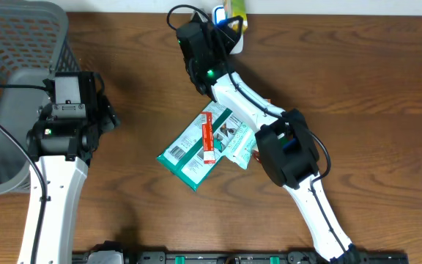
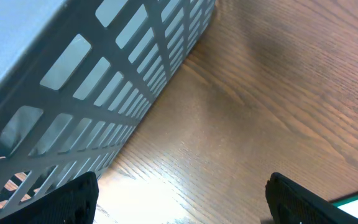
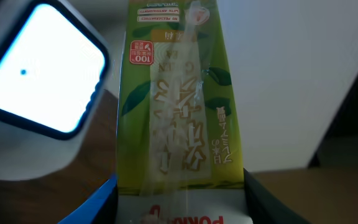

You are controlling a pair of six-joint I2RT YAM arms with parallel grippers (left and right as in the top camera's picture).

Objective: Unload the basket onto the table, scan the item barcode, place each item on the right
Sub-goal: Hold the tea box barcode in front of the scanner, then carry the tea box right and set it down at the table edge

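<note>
One green carton (image 3: 176, 93) sits clamped in the right end effector (image 3: 182, 210); the left end effector (image 2: 185, 208) gapes wide.

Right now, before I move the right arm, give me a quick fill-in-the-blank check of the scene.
1. The right gripper is shut on a ____ carton.
2. In the right wrist view, the lit scanner sits to the carton's ____.
3. The left gripper, open, hovers beside a ____ mesh basket.
4. A ____ stick lies on the packets mid-table.
Missing words: green; left; gray; red.
</note>
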